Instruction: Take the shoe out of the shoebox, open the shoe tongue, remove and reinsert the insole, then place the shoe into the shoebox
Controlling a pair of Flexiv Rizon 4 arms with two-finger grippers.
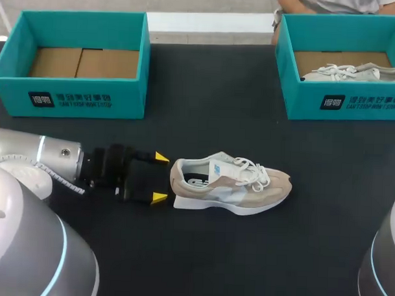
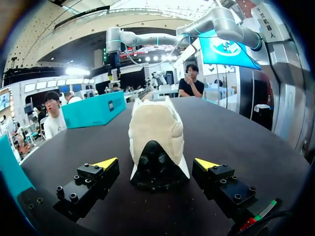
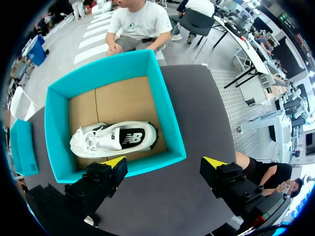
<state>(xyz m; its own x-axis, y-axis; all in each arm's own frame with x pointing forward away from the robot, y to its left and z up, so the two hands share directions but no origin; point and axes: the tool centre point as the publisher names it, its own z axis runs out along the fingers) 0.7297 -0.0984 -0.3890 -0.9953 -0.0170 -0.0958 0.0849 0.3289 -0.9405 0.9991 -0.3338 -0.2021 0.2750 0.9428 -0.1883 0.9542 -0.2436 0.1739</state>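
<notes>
Black table: one beige shoe, lying loose, heel just ahead of the left gripper, jaws apart either side, not touching, likely poised to steady it. Right gripper, jaws apart, above a teal shoebox.

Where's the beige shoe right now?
In the head view, the beige shoe lies mid-table, its heel just ahead of the open left end effector.

Silver left arm, blue-ringed — black screw-studded left gripper, yellow tips.
</notes>
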